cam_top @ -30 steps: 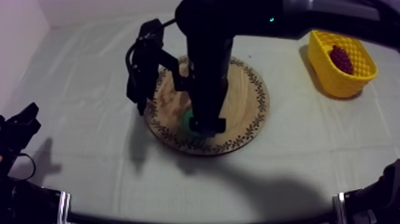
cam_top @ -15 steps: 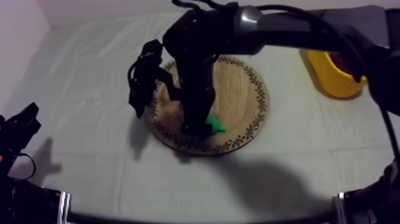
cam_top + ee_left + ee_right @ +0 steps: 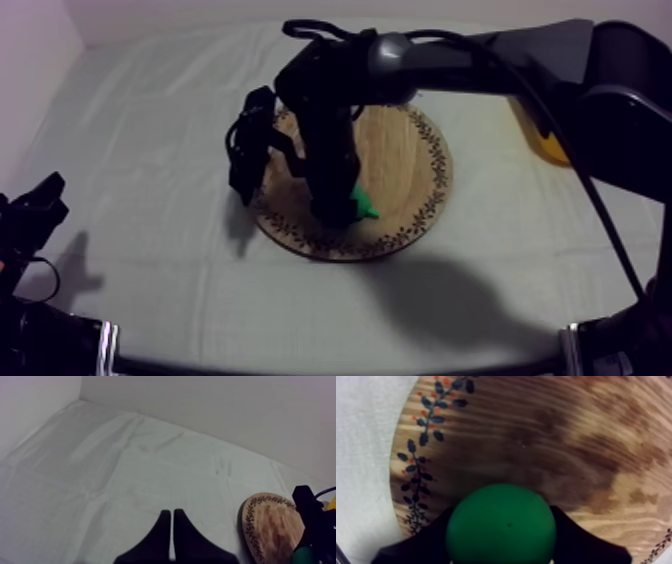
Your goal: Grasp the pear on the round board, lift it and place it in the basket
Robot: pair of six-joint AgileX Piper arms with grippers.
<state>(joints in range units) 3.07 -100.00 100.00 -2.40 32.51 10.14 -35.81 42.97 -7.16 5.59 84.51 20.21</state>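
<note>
The pear [image 3: 362, 207] sits where it was a second ago, clamped in the right jaws over the wooden board [image 3: 410, 170]; left jaws together, near left.

No readable text, labels, brands or numbers anywhere

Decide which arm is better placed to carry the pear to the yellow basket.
Right. The right fingers are shut on the pear at the wooden board, and the yellow basket stands on that side. The left fingers lie shut together, away from the board.
</note>
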